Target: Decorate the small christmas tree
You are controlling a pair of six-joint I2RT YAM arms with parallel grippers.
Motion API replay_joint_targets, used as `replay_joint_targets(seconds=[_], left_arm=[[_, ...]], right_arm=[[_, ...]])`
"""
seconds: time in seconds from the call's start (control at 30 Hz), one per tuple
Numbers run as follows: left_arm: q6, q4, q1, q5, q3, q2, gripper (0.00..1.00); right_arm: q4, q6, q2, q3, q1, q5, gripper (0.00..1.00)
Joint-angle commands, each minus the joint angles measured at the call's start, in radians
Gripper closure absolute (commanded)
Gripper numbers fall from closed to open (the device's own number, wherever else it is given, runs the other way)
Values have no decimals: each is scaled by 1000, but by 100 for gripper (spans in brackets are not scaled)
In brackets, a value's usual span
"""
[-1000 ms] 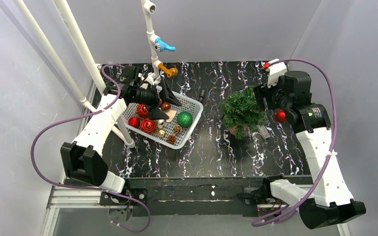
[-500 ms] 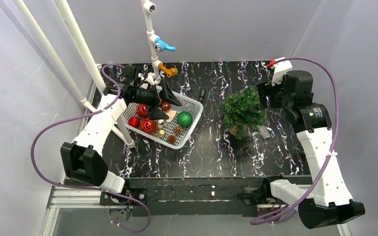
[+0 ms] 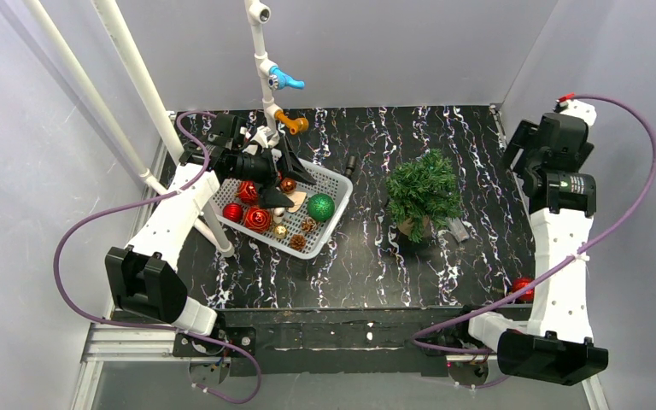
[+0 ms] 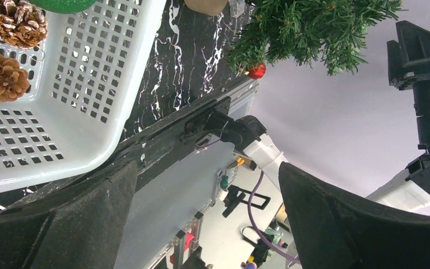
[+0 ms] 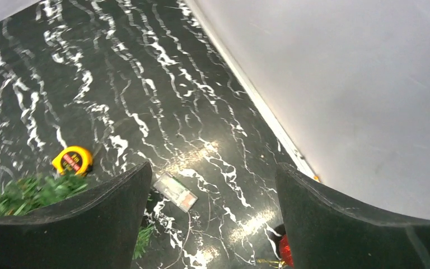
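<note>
Plainly upright: small christmas tree, axis vertical.

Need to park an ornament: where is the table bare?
Bare: the table between basket and tree, down to the front rail, and the far strip behind the tree. Crowded: the full basket; clutter at the tree's foot.

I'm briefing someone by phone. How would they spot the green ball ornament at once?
Find the white basket on the left half of the black marbled table. The green ball ornament lies inside, toward the basket's right side. It is the only green piece there, among red balls and brown pine cones.
</note>
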Motion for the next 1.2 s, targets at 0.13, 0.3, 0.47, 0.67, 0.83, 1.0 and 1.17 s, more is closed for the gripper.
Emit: replay_joint_targets(seconds=[0.13,0.3,0.47,0.67,0.83,1.0,1.17], left_arm=[[37,-62,6,85,1,7,2],[43,-66,6,106,6,11,2],[60,-91,6,102,8,2,2],[64,-100,7,99,1,-14,2],[61,-108,6,102,-3,-15,2],[54,-106,6,100,-7,-15,2],[41,-108,6,107,2,12,2]], right_arm=[[-104,201,-24,-78,-82,181,10],[-136,323,-62,-204,-114,194,10],[-221,465,-59,-282,-120,205,10],[-333,646,-8,-330,-132,246,10],[-358,707,38,-443,-298,22,11],[-318,695,13,-541,-324,33,11],[-290,693,-17,-600,-327,39,11]])
